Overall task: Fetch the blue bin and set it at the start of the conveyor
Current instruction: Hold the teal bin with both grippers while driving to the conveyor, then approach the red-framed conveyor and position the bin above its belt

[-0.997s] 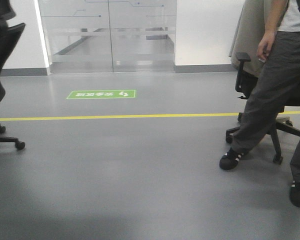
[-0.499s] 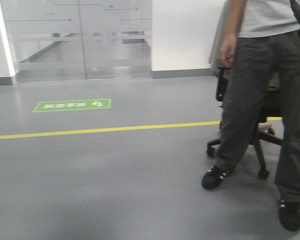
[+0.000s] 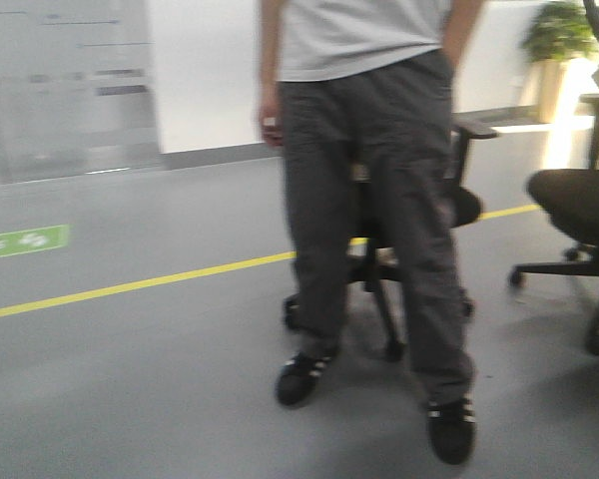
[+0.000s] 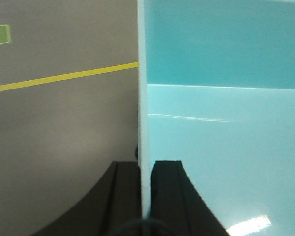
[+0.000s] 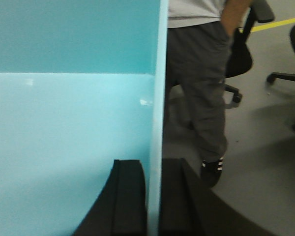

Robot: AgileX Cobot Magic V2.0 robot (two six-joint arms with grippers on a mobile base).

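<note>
The blue bin, a pale aqua plastic tub, fills the right of the left wrist view and the left of the right wrist view. My left gripper is shut on the bin's left wall, one black finger inside and one outside. My right gripper is shut on the bin's right wall the same way. The bin is held above the grey floor. The bin does not show in the front view. The conveyor start is out of view.
A person in dark grey trousers stands close ahead, in front of a black office chair. Another chair is at the right. A yellow floor line and a green floor sign lie at the left.
The front view has swung to the right: the person moved from the right edge to the middle, the glass door and green sign slid left, and a second chair came into view.
</note>
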